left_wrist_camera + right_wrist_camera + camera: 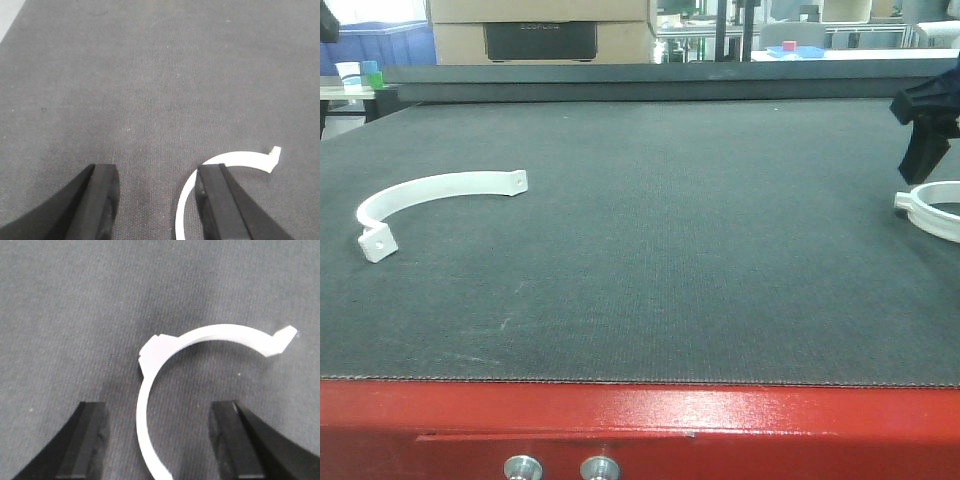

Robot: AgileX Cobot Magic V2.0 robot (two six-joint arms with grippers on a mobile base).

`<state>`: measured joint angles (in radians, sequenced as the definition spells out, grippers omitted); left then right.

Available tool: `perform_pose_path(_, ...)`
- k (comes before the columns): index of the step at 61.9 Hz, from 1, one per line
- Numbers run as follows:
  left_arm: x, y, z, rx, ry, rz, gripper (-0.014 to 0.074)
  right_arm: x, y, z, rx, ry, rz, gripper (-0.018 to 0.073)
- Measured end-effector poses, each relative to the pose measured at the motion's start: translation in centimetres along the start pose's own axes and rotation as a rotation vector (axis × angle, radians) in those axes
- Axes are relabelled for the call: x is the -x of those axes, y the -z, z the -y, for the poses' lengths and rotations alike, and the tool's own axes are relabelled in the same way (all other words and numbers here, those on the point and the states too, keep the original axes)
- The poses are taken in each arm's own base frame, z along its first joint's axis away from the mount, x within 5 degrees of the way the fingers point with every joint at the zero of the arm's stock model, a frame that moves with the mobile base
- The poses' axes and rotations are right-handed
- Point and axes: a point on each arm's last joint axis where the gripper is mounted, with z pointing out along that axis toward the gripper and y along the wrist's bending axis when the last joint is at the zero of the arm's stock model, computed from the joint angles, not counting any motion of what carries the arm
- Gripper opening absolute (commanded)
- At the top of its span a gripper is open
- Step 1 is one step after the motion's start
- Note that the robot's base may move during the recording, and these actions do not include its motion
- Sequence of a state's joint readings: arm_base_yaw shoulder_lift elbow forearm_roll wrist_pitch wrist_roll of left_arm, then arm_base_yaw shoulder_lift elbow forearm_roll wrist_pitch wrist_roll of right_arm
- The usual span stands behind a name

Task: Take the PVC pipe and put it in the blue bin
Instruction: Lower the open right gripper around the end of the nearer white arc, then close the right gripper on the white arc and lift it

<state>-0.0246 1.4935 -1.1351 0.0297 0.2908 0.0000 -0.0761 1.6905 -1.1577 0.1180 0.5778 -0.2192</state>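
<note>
Two white curved PVC pieces lie on the dark mat. One PVC piece (430, 190) is at the left, the other PVC piece (935, 207) at the right edge. My right gripper (925, 135) hovers just over the right one. In the right wrist view it (159, 407) is open, and that piece's arc (145, 415) runs between the fingers without touching them. My left gripper (157, 170) is open too, over bare mat, with a white arc (235, 159) partly hidden under its right finger (212, 195). A blue bin (380, 40) shows beyond the table's back left.
The dark mat (650, 240) ends at a red table edge (640, 420) in front. A cardboard box (540, 30) and benches stand behind the table. A small green and blue object (370, 72) sits at the back left.
</note>
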Motion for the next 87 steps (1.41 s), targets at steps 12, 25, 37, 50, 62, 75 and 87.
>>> perform_pose_path(12, -0.3, -0.7, 0.0, -0.001, 0.000, -0.016, 0.0276, -0.4, -1.5, 0.1, 0.001, 0.004, -0.042, 0.0318)
perform_pose_path(25, -0.4, -0.9, 0.0, -0.001, 0.000, -0.020, 0.0276, -0.5, -2.4, 0.2, -0.003, 0.006, -0.047, 0.0318)
perform_pose_path(37, -0.5, -1.0, 0.0, -0.001, 0.000, -0.025, 0.0276, -0.9, -3.7, 0.2, 0.001, 0.004, -0.079, 0.0318)
perform_pose_path(50, -0.5, -1.0, 0.0, -0.001, 0.000, -0.025, 0.0276, -1.1, -4.1, 0.2, 0.002, 0.004, -0.087, 0.0179)
perform_pose_path(62, -0.5, -1.0, 0.0, -0.001, 0.000, -0.025, 0.0276, -1.0, -4.2, 0.2, 0.000, 0.003, -0.081, -0.0023)
perform_pose_path(75, -0.5, -1.0, 0.0, -0.001, 0.000, -0.025, 0.0276, -1.0, -4.2, 0.2, 0.000, 0.005, -0.079, -0.0169)
perform_pose_path(87, -0.5, -1.0, 0.0, -0.001, 0.002, -0.025, 0.0276, -0.6, -3.5, 0.2, 0.004, 0.000, -0.067, -0.0169)
